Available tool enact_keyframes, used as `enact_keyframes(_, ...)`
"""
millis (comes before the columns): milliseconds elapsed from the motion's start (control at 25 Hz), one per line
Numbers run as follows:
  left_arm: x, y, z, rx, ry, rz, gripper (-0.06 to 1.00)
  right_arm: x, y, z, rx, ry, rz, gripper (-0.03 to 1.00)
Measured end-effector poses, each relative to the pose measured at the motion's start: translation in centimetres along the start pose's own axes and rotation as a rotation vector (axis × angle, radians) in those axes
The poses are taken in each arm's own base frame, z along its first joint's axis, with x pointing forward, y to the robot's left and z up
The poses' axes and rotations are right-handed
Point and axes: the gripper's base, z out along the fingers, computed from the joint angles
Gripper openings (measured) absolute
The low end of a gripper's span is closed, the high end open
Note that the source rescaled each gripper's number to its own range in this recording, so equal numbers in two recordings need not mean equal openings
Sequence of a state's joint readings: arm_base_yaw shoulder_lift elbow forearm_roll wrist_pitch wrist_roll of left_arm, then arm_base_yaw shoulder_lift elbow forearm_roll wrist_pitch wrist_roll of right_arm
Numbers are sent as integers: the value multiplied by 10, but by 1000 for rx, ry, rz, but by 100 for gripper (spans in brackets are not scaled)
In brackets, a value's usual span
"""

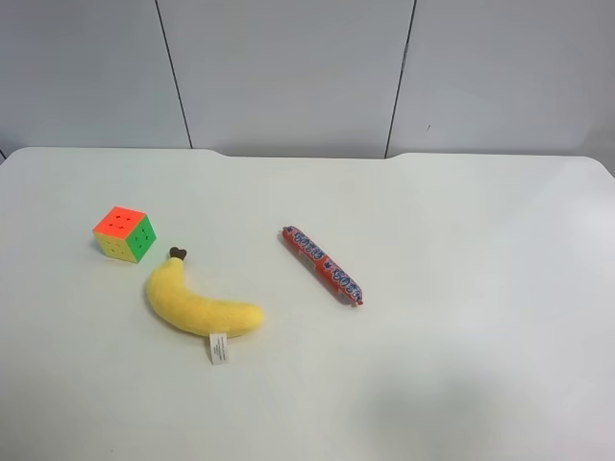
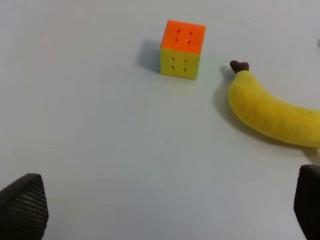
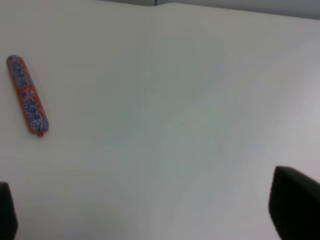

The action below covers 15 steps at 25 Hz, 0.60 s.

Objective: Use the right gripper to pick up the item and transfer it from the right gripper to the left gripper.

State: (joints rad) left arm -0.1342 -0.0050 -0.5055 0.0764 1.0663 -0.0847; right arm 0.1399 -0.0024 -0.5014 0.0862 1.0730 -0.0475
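Observation:
The puzzle cube [image 1: 125,233] sits on the white table at the exterior high view's left, with orange, green and yellow faces showing. No arm shows in the exterior high view. In the left wrist view the cube [image 2: 182,49] lies well ahead of my left gripper [image 2: 167,200], whose black fingertips [image 2: 25,202] stand wide apart with nothing between them. My right gripper [image 3: 145,200] is also open and empty over bare table. The cube does not show in the right wrist view.
A yellow plush banana [image 1: 197,303] lies just beside the cube, also in the left wrist view [image 2: 270,112]. A red candy stick [image 1: 322,264] lies mid-table, also in the right wrist view [image 3: 27,95]. The white table [image 1: 461,288] ends at a grey wall.

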Motion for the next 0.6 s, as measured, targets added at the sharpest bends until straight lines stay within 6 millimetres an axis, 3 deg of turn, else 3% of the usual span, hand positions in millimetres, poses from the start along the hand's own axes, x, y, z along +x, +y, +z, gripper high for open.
enact_keyframes(600, -1, -1, 0, -63, -11, -28, 100, 0, 0, 0, 0, 0, 0, 100)
